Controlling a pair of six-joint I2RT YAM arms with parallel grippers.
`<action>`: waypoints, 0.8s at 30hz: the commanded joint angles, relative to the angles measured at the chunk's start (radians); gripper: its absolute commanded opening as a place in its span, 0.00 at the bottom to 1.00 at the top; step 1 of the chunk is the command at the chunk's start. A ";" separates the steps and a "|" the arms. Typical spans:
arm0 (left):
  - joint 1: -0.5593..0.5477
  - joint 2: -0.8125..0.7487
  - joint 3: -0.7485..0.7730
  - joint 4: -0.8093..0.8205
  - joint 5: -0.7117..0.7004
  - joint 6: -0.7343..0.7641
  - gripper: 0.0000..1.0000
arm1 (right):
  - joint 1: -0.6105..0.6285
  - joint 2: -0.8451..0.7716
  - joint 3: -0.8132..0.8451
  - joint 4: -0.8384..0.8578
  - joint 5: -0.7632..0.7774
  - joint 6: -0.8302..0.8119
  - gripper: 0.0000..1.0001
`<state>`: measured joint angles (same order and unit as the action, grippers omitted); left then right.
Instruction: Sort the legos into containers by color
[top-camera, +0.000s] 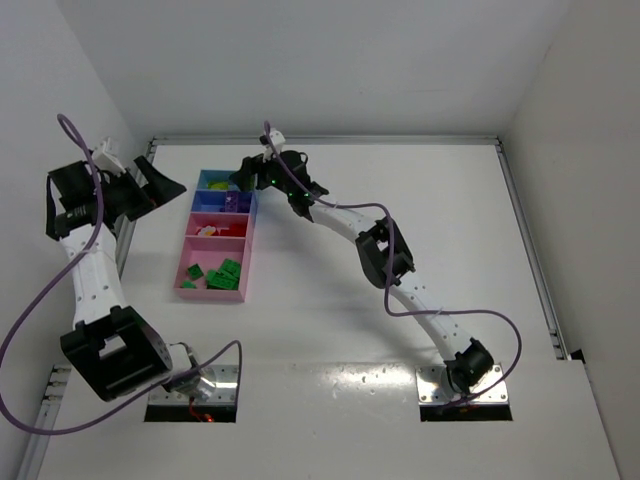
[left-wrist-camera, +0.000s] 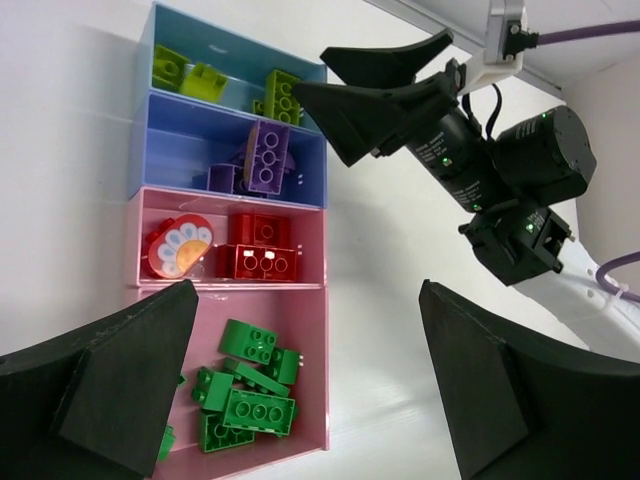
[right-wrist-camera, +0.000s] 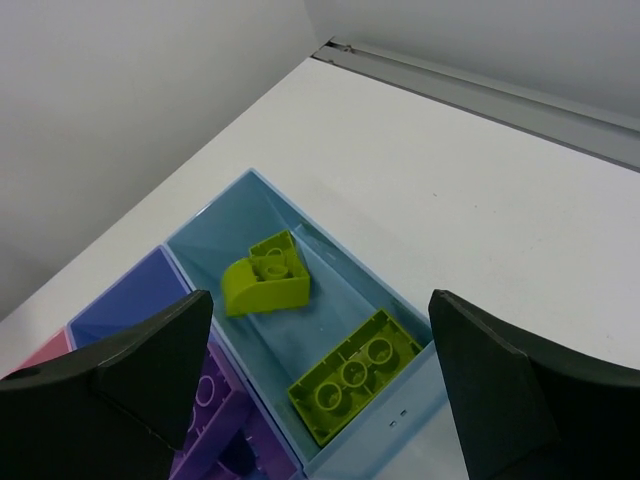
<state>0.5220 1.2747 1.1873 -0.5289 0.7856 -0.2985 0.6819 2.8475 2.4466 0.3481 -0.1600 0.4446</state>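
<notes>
The left gripper (left-wrist-camera: 308, 290) is seen raised to the side of the containers (left-wrist-camera: 140, 150), its matte black fingers spread wide with nothing between them. Glossy green legos (left-wrist-camera: 258, 410), studded, are heaped in the largest pink compartment. Red legos (left-wrist-camera: 262, 262) and a rounded red piece printed with a white flower with an orange centre (left-wrist-camera: 180, 246) lie in the next pink one. Purple legos (left-wrist-camera: 267, 157) are found in the darker blue tray. Farthest, the right gripper (right-wrist-camera: 320, 300) is poised over the light blue tray, fingers parted and empty, above a flat yellow-green lego (right-wrist-camera: 352, 375) and a curved one (right-wrist-camera: 265, 283).
</notes>
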 joint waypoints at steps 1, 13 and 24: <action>-0.058 -0.046 -0.003 0.030 -0.034 0.028 1.00 | -0.007 -0.066 0.048 0.045 -0.024 -0.029 0.89; -0.445 -0.014 0.078 -0.066 -0.316 0.246 1.00 | -0.126 -0.658 -0.204 -0.614 -0.151 -0.319 0.99; -0.766 0.094 0.029 -0.030 -0.503 0.318 1.00 | -0.482 -1.368 -1.210 -0.658 -0.128 -0.322 0.99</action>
<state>-0.2062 1.3552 1.2293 -0.5903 0.3599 -0.0109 0.2180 1.5803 1.3952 -0.2729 -0.2893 0.1307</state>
